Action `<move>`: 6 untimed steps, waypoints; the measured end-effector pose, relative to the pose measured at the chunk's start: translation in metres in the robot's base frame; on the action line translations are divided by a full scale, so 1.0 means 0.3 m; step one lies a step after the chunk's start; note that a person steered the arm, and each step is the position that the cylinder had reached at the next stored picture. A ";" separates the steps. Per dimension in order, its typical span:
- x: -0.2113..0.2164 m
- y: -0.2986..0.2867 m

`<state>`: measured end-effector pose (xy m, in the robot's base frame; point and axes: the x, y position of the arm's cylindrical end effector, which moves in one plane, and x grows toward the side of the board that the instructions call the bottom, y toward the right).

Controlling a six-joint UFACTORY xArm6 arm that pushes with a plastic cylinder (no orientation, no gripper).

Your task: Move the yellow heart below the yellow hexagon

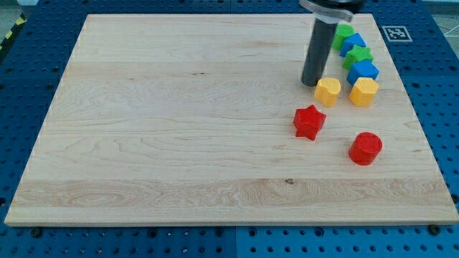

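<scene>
The yellow heart (328,91) lies at the view's right, just left of the yellow hexagon (363,92); a small gap separates them. My tip (310,84) rests on the board right beside the heart's upper left edge, touching or nearly touching it. The dark rod rises from there to the view's top.
A red star (309,121) lies below the heart. A red cylinder (366,148) lies lower right. Above the hexagon sits a column of blue blocks (363,70) and green blocks (357,54), up to the board's top edge. The wooden board (179,129) sits on a blue pegboard table.
</scene>
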<state>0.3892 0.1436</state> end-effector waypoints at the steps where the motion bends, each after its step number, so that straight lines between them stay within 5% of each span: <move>1: 0.063 0.028; 6: 0.159 -0.018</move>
<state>0.4371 0.1382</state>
